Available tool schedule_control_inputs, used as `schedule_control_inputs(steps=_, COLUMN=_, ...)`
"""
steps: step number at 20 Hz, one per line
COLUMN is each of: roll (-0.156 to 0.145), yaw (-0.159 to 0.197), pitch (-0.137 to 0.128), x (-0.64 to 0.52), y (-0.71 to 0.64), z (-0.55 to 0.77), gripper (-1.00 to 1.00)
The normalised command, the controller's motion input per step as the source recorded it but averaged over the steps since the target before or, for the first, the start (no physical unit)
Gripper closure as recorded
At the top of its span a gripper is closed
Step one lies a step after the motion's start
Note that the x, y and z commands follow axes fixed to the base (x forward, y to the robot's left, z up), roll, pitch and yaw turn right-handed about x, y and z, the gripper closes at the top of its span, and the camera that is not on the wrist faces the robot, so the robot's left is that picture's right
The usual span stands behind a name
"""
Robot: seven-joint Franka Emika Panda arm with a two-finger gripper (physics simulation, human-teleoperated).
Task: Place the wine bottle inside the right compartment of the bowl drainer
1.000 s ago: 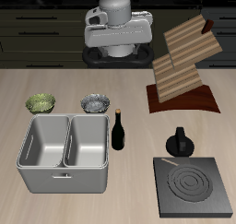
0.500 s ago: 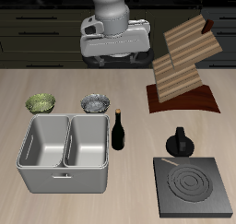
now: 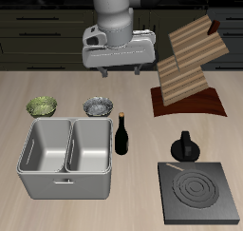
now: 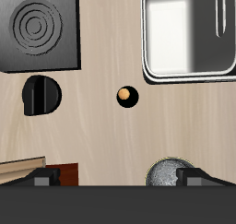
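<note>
The wine bottle stands upright on the table, close beside the bowl drainer, on the side of its right compartment. Both wells look empty. My gripper hangs open high above the table's back part, farther back than the bottle and well apart from it. In the wrist view the wine bottle shows from above with its orange cork, next to the bowl drainer. My gripper holds nothing between its widely spread fingers.
A black round-knobbed object stands beside a flat black plate with spiral rings. A slatted wooden rack rises at the back. Two small bowls, one greenish and one grey, sit behind the drainer.
The arm has swung forward and lowered the gripper, which now points down at the table. The bottle and the other objects have not moved.
</note>
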Motion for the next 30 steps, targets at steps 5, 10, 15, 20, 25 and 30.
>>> schedule_control_inputs(steps=5, roll=-0.020, yaw=0.001, pitch=0.011, x=0.21, y=-0.03, z=-0.05, gripper=-1.00)
schedule_control_inputs(steps=10, roll=-0.038, yaw=0.013, pitch=-0.016, x=0.22, y=-0.08, z=0.06, gripper=-1.00)
schedule_control_inputs(steps=15, roll=-0.013, yaw=0.008, pitch=-0.013, x=0.10, y=0.00, z=0.03, gripper=-1.00)
schedule_control_inputs(steps=20, roll=0.012, yaw=0.009, pitch=-0.011, x=0.02, y=0.07, z=-0.01, gripper=-1.00)
schedule_control_inputs(steps=25, roll=-0.003, yaw=0.019, pitch=0.010, x=0.08, y=0.02, z=-0.17, gripper=-1.00)
schedule_control_inputs(steps=30, roll=-0.030, yaw=0.002, pitch=0.017, x=0.13, y=-0.07, z=-0.25, gripper=-1.00)
